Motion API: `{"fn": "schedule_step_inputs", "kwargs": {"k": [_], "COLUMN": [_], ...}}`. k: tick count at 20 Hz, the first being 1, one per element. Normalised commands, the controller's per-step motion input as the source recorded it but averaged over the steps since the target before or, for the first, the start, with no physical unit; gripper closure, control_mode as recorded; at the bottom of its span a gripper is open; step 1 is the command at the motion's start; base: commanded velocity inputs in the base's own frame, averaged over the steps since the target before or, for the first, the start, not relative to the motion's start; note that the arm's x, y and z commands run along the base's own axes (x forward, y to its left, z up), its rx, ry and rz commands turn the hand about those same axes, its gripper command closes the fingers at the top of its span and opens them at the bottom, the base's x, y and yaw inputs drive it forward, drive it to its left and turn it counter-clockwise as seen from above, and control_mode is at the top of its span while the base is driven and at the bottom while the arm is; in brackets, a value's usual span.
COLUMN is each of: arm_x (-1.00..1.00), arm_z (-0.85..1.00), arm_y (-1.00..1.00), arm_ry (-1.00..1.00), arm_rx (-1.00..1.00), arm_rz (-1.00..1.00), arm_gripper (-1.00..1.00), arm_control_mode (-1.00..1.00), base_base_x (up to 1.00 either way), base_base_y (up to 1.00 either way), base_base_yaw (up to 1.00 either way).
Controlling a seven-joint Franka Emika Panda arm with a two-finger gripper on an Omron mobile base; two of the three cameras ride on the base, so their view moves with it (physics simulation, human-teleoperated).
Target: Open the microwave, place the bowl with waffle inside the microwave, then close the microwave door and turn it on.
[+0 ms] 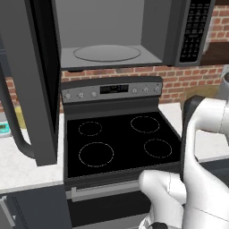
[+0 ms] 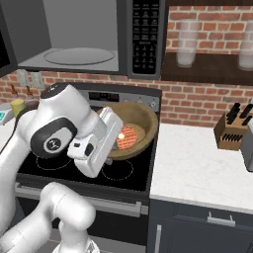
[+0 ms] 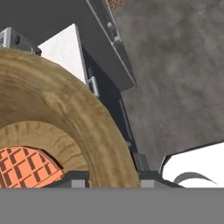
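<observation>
Showing: a rendered kitchen seen from behind a white robot arm, at a stove set against a red brick wall.
Microwave: a large dark grey microwave hangs directly above the stove; its light grey cavity is exposed, with a round glass turntable lying flat on the cavity floor and a black keypad on the microwave's right end.
Microwave door: the microwave door stands swung wide at the microwave's left end, hanging down past the stove's left edge, with its curved grey bar handle on the outer side.
Stove: a black stove with four burner rings and a grey control panel at its back, just below the microwave.
Counter: a pale speckled counter runs on either side of the stove; on the stretch right of the stove a wooden knife block stands near the wall.
Shelf: right of the microwave, a dark shelf carries two pale glass jars.
Bowl: a round brown wooden bowl is lifted clear of the stove, above its right-hand side and below the microwave, tilted so its inside faces the camera.
Waffle: a small orange-tan waffle lies inside the bowl, near the gripped rim.
Gripper: the gripper is clamped on the bowl's near rim, one finger inside the wall and the other outside, as seen in the hand view.
</observation>
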Motion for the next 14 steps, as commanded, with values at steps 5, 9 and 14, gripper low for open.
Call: {"fn": "schedule_step_inputs", "kwargs": {"k": [5,9,14], "arm_x": [-0.18,0.00,0.00], "arm_z": [0.73,0.51,0.53], "arm_y": [0.71,0.58,0.56], "arm_ry": [-0.08,-0.11,-0.05], "arm_rx": [-0.02,0.02,0.04], "arm_rz": [0.10,0.36,0.38], "arm_gripper": [1.00,1.00,1.00], "arm_control_mode": [-1.00,-1.00,-1.00], "base_base_x": [0.00,0.00,0.00], "base_base_y": [0.00,0.00,0.00], "base_base_yaw": [0.00,0.00,0.00]}}
